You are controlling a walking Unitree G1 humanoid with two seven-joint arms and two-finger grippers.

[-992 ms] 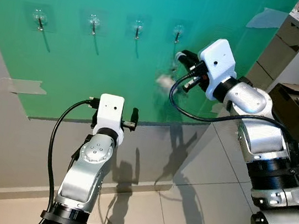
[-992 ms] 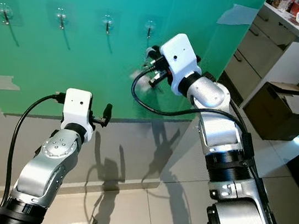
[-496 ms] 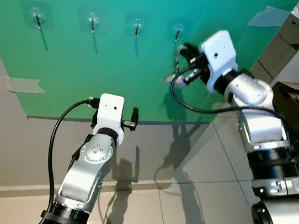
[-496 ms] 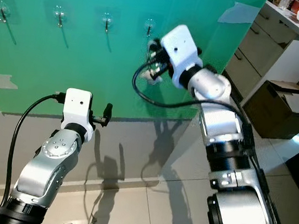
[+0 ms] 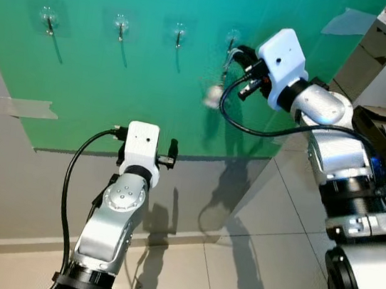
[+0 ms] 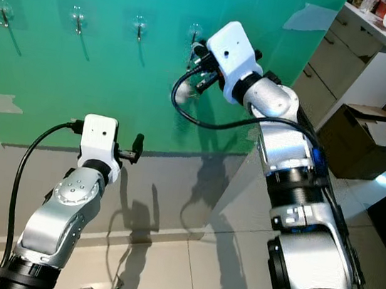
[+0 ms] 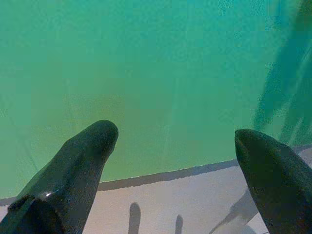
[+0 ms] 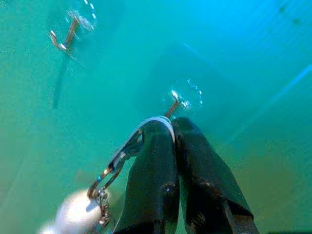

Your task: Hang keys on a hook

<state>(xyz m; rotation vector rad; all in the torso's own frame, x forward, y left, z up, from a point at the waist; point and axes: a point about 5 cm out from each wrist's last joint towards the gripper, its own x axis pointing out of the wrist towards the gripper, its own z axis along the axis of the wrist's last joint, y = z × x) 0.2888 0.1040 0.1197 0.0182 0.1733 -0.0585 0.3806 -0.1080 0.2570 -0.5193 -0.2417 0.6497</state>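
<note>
Right gripper raised to the green wall panel, tips just under the rightmost hook of a row of four. Fingers clenched on the white ring of the keys; the metal clasp and a pale, blurred fob trail off to one side of the fingers. In the left eye view the fob shows as a pale smear below the hook, probably swinging.

Ring pinched at the very fingertips, likely so the loop stands proud of the gripper and can be slid over the hook's upturned end. Ring looks very near the hook tip; cannot tell whether it touches. Not yet hung, by my reading.

Left gripper spread wide and empty, held low before the lower edge of the panel, well apart from the hooks, probably parked out of the way.

Neighbouring hook bare.
</note>
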